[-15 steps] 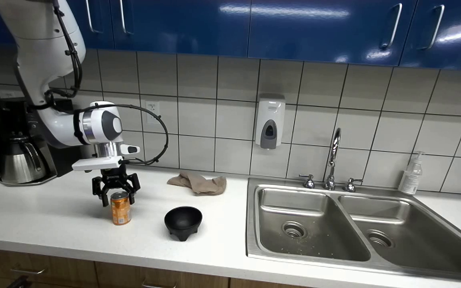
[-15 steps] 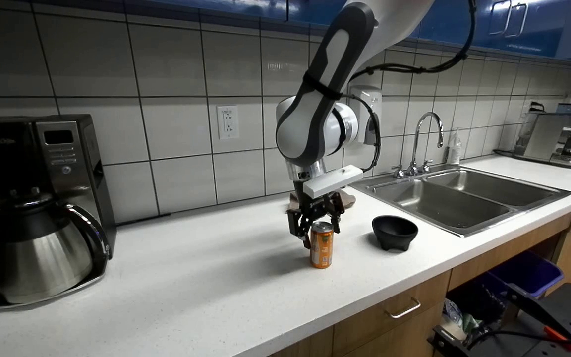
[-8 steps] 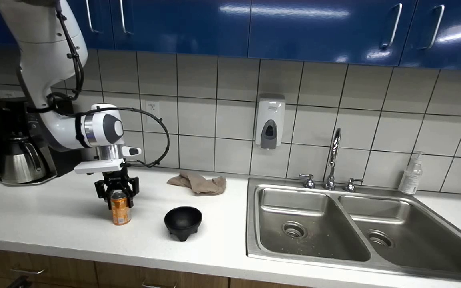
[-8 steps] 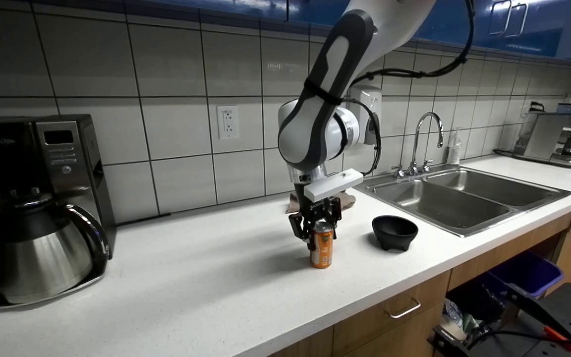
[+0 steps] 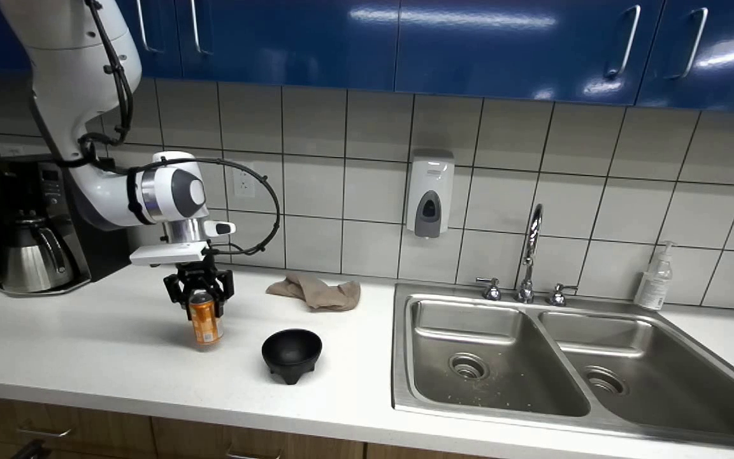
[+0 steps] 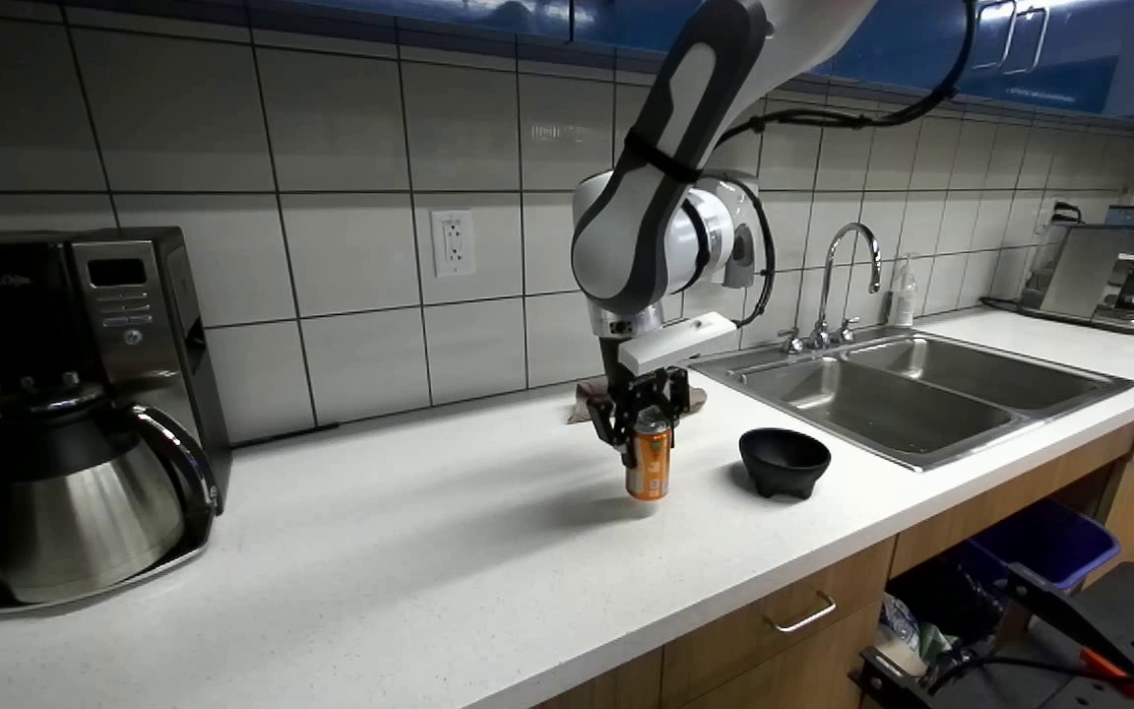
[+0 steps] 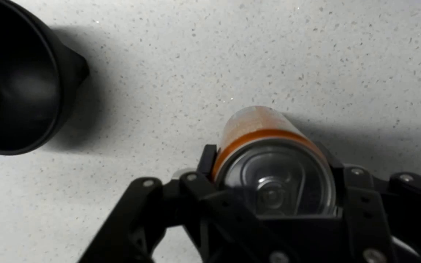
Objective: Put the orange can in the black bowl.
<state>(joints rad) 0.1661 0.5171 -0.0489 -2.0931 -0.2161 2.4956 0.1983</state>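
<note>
Grips a small orange cylindrical metal can [image 5: 206,324] with a black two-fingered mechanical tool [image 5: 204,310] at the end of a white-and-grey robot arm [image 5: 80,83]. Holds it nearly upright, clamped on both sides of its upper part, just above a white speckled table [image 5: 86,357] in both exterior views. Topped with a silvery pull-tab lid [image 7: 274,179], seen from above in the wrist view between dark fingers [image 7: 207,160] pressed to either side of the can. Suspended near, and outside, a small round black bowl [image 6: 786,480] with stubby feet, standing on the same table and cropped at the upper left of the wrist view, dark and glossy inside. Backed by a grey tiled wall [image 5: 316,127], a crumpled brown cloth [image 5: 316,293], a stainless steel double-basin sink [image 5: 402,357] with a curved chrome faucet [image 5: 532,245], a clear pump bottle [image 5: 654,284] and a white-and-grey wall dispenser [image 5: 430,185] below glossy blue cabinets [image 5: 290,41]. Flanked, well apart in both exterior views, by a black-and-silver coffee maker [image 6: 139,286] with a steel carafe [image 6: 85,522], also standing on the table. Fronted by brown wood-grain drawers [image 5: 106,424] below the table's front edge.
</note>
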